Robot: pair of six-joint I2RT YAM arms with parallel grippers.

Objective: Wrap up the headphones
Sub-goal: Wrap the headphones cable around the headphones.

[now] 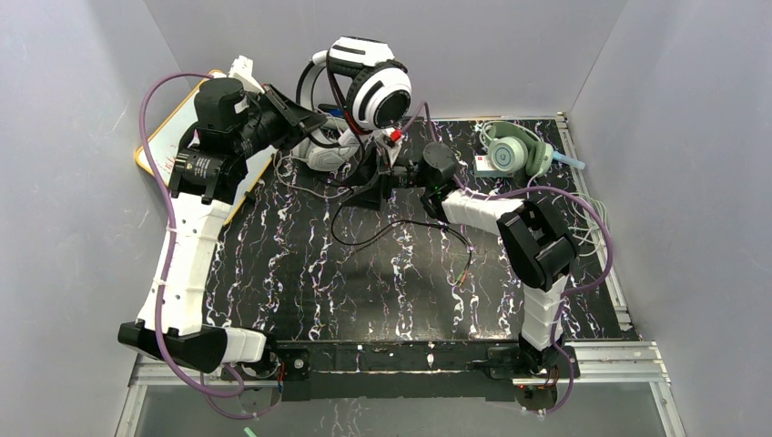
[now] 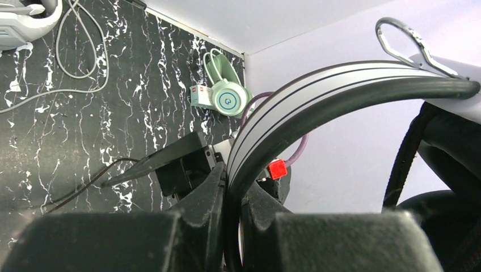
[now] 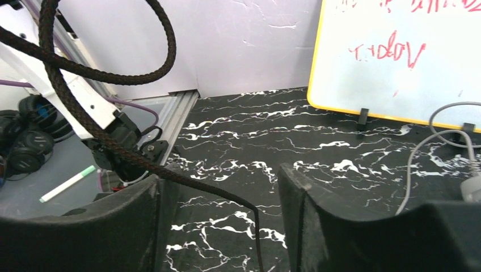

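Left wrist view: black-and-white headset (image 2: 351,85) is held above the marbled table (image 2: 85,141), its headband pinched between the left gripper (image 2: 232,190) fingers. Its black braided cable (image 3: 102,139) passes between the spread fingers of the right gripper (image 3: 218,184). Mint-green headset (image 2: 227,96) lies beyond the left fingertips.

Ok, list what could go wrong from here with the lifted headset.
1. The left gripper pinches only the smooth headband of the black-and-white headphones; they could swing or slip out.
2. The braided black cable runs loose between the open fingers of the right gripper and may slide out before they close.
3. Its slack lies near the grey headset and could snag it.
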